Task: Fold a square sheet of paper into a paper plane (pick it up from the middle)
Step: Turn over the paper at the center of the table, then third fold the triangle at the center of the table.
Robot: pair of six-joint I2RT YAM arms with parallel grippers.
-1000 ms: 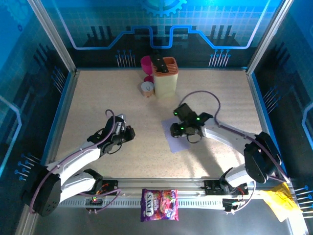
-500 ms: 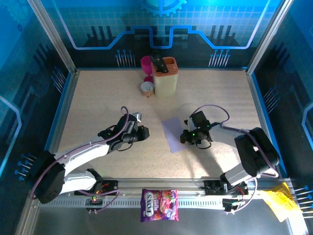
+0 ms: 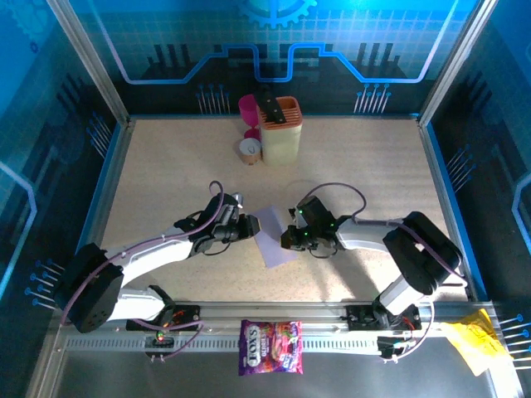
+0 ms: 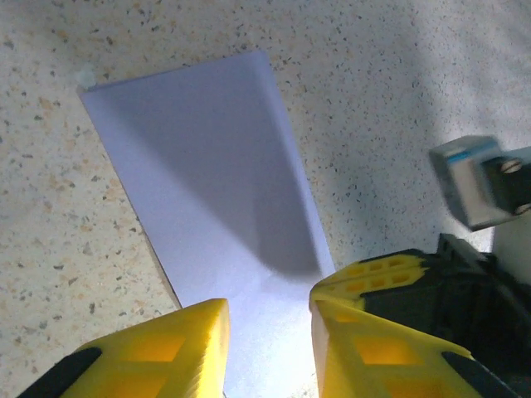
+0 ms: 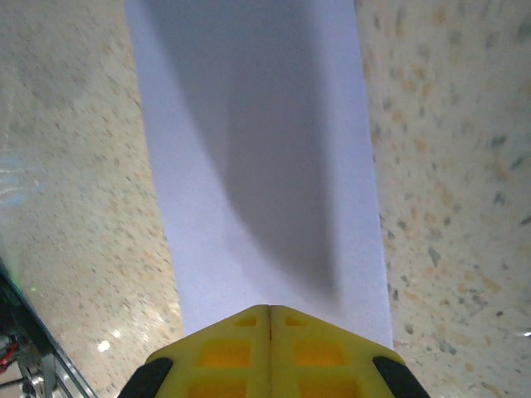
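Your speckled beige table carries a pale lilac square sheet of paper near its middle, a little toward the near edge. At the far side, just left of centre, you see a cream holder with an orange top, a magenta cup just beside it on the left, and a small round tub in front of the cup.
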